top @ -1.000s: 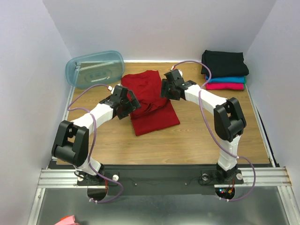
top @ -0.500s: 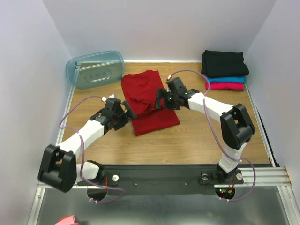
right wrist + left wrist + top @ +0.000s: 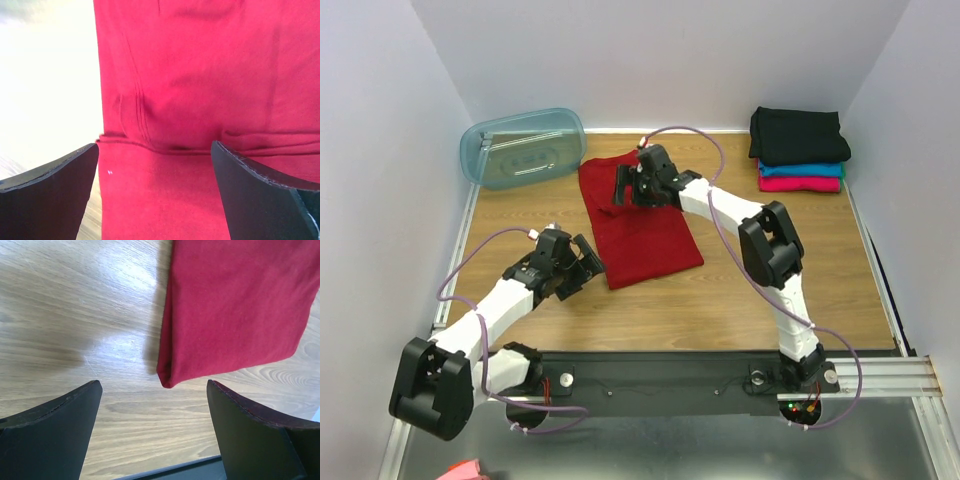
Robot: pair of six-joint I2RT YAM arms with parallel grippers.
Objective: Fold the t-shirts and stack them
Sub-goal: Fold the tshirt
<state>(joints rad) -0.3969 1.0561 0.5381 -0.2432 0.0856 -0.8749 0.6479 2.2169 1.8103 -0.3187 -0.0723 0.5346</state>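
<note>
Red soft cloth shirt [image 3: 650,245], folded oblong, on wood-grain table [image 3: 770,290]; left jaws, right jaws wide, empty.

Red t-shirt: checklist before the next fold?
1. The red t-shirt lies flat, ungripped: ok.
2. The left gripper open: ok.
3. The right gripper open, over the shirt's far end: ok.
4. Shirt's near left corner in front of the left gripper: ok.
5. Whether the right gripper touches cloth: cannot tell.
6. Stack of black t-shirt, teal t-shirt, pink t-shirt tidy, far right: ok.
</note>
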